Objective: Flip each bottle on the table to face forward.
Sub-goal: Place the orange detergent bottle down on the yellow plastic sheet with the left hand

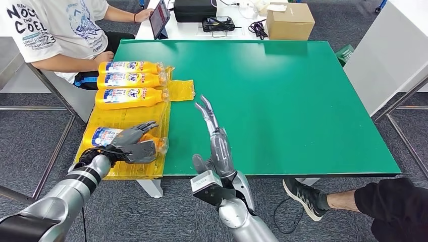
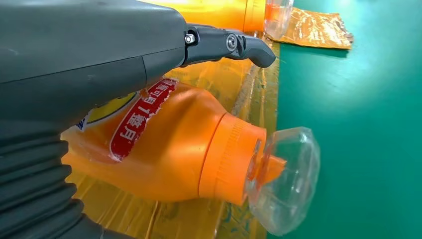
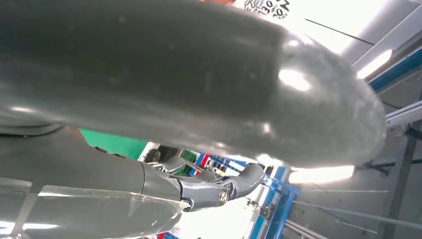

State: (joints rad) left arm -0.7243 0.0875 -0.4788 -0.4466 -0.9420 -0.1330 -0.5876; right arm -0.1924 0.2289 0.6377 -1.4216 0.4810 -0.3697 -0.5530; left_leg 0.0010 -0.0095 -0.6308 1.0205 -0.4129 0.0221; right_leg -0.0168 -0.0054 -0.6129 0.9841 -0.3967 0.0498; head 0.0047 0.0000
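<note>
At the lower left of the head view, an orange detergent bottle (image 1: 103, 137) lying on yellow plastic sheeting (image 1: 126, 117) is covered by the left hand (image 1: 132, 145), its fingers (image 2: 234, 46) draped over the body rather than tightly closed. The right hand (image 1: 214, 138) is held open, holding nothing, above the green bench (image 1: 282, 101). A roll off the bench edge could be caused by the open left hand or by the sheeting slipping.

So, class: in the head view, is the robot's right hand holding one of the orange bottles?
No. The right hand is stretched out flat over the bare green table, holding nothing, apart from the bottles.
</note>
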